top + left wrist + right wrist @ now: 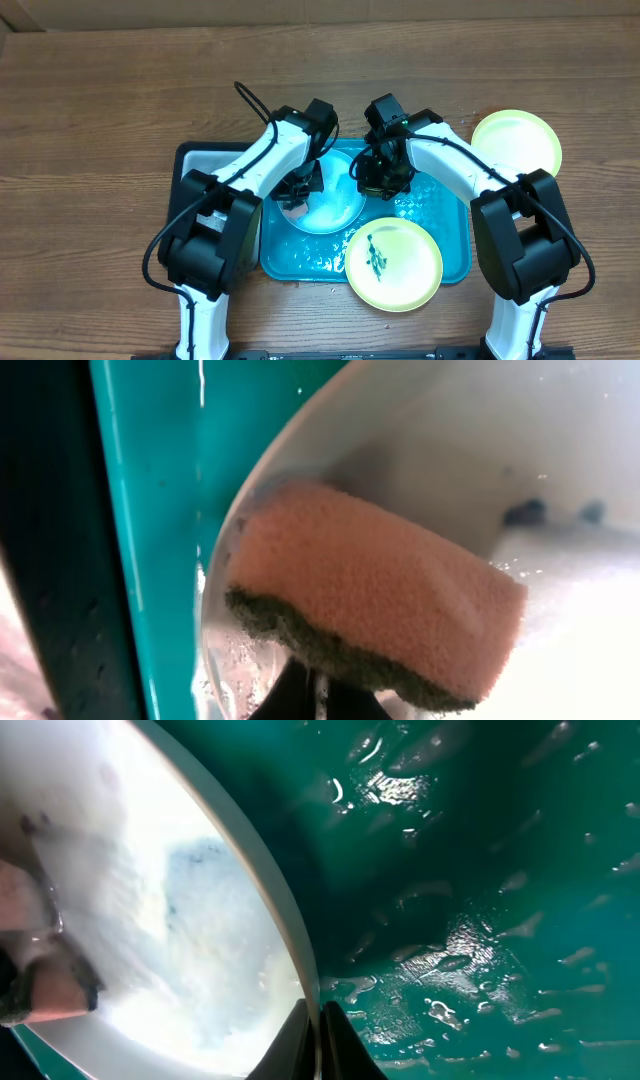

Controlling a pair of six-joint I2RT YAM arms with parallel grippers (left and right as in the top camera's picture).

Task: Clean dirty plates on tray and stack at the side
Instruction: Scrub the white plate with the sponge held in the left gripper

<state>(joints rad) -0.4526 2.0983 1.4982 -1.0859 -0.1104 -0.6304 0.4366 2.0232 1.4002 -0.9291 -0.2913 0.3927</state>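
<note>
The light blue plate (pixel 330 208) lies on the wet turquoise tray (pixel 440 212), its face pale and soapy. My left gripper (pixel 299 188) is shut on an orange sponge with a dark green scrub side (pixel 370 595), which rests on that plate (pixel 520 440). My right gripper (pixel 372 178) is shut on the plate's right rim (pixel 290 935); the sponge's end shows at the left of the right wrist view (pixel 40 985). A yellow-green plate with a dark green smear (pixel 393 263) lies at the tray's front edge. A clean-looking yellow-green plate (pixel 516 142) lies on the table to the right.
A grey metal tray with a black rim (pixel 200 160) lies beside the turquoise tray's left side. Water drops cover the turquoise tray floor (pixel 480 890). The wooden table (pixel 100 120) surrounds everything.
</note>
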